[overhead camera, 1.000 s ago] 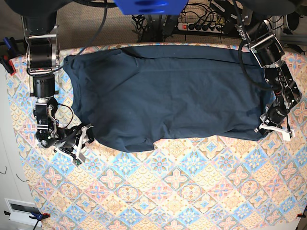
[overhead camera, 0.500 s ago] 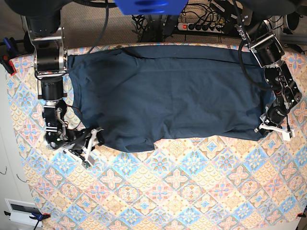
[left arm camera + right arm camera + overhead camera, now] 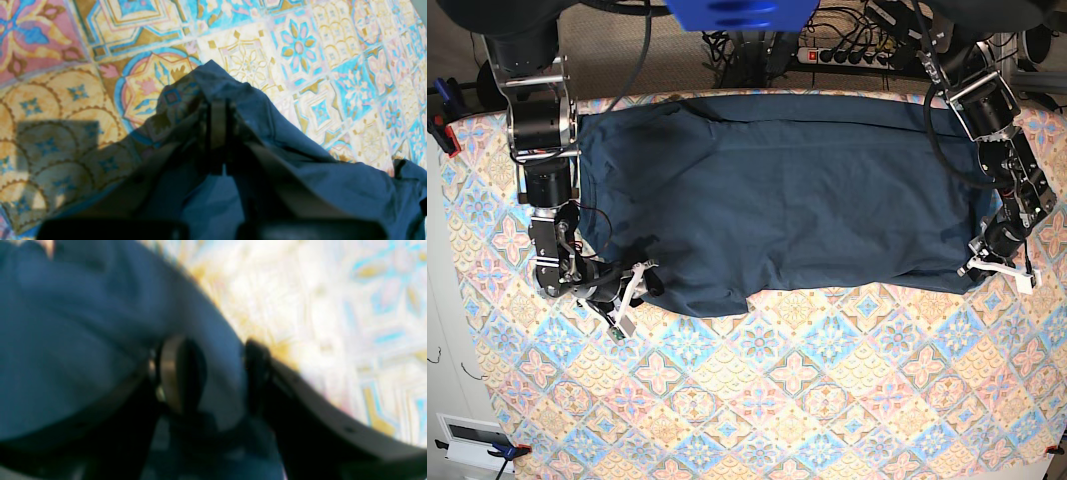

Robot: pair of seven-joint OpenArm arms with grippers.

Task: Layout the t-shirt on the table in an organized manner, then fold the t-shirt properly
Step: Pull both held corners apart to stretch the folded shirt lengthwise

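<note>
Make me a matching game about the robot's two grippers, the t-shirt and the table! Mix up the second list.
Things:
1. left gripper
2. right gripper
3. t-shirt
4. table

Descriptions:
A. plain dark navy, spread out wide
B. covered in pastel tile patterns
C. shut, pinching a corner of cloth
D. jaws wide apart, cloth edge between them

Pairs: 1-C, 2-D, 3-A, 4-B

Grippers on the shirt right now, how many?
2. The left gripper is shut on the t-shirt at its corner on the base view's right; the right gripper has open jaws straddling the shirt's edge at that view's lower left.
</note>
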